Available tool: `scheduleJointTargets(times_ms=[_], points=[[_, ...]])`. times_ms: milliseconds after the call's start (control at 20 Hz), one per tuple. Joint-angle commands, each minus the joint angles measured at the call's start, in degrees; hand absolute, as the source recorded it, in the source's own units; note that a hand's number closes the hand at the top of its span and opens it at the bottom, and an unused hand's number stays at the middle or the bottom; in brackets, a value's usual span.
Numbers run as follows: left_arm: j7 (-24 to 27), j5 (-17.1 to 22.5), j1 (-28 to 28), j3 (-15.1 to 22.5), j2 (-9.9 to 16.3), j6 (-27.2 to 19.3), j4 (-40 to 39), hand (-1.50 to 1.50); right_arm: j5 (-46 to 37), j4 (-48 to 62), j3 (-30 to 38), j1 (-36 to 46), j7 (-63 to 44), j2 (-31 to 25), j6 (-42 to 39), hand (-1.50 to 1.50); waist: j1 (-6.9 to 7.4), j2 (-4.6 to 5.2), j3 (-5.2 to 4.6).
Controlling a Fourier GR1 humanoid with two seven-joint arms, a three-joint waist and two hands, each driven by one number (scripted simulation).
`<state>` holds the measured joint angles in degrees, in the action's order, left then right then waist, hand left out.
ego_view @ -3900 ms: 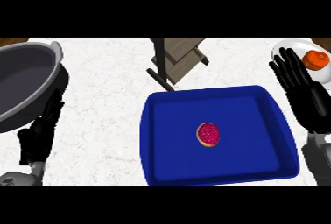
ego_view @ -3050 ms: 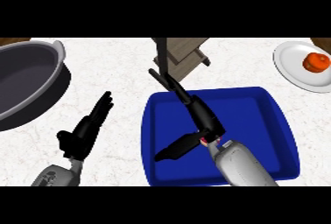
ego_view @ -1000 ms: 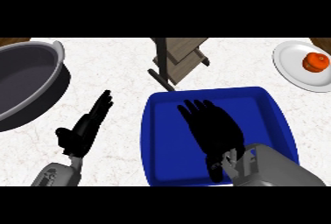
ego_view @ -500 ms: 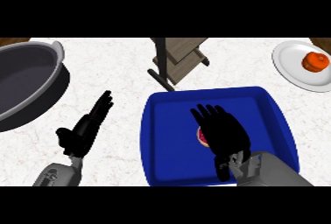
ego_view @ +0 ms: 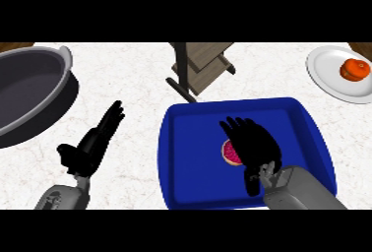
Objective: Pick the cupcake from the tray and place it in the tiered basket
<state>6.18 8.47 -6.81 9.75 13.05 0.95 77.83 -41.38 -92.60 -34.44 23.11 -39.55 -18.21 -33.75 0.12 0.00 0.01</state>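
Hovered, black right hand [ego_view: 252, 146], fingers straight, partly over the pink-topped round cupcake [ego_view: 230, 151] inside the blue rectangular tray [ego_view: 188, 147]. Rested open left of that tray, left hand [ego_view: 93, 143]. Judged likely to nudge the cupcake aside, closing off-centre

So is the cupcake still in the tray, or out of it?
In. The cupcake lies on the blue tray, its right side hidden under the right hand, whose fingers are spread over it.

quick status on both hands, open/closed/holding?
Left hand: open, fingers straight, resting over the counter, holding nothing.
Right hand: open, over the cupcake in the tray, not holding it yet.
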Motion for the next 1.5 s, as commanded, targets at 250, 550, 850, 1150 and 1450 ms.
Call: scheduleJointTargets(times_ms=[250,550,850,1150,1450], points=[[1.0,-2.1,4.7,-1.4,-0.6,2.7,3.2,0.00,-6.2,7.4,3.1,-0.9,8.7,5.6,2.9,1.50,0.18,-0.01,-0.01],[2.5,-3.5,-0.4,-2.5,-2.2,3.1,-3.2,0.00,-9.2,11.2,3.8,0.2,19.0,6.9,11.6,1.50,0.07,0.05,-0.01],[-3.7,-3.7,1.7,-3.1,-4.0,2.2,4.3,0.00,-13.0,11.3,5.9,-0.8,21.4,9.6,10.6,1.50,0.14,-0.03,0.00],[-0.8,-4.3,1.0,-4.7,-3.3,2.5,-0.5,0.00,-15.1,0.2,13.0,-5.7,5.3,9.0,10.2,1.50,-2.36,-0.76,-0.11],[-0.8,-3.2,3.1,-7.4,-2.6,1.2,-0.9,0.00,-18.5,-6.7,31.4,-5.2,-17.1,6.3,11.1,1.50,-7.08,-2.20,-0.42]])
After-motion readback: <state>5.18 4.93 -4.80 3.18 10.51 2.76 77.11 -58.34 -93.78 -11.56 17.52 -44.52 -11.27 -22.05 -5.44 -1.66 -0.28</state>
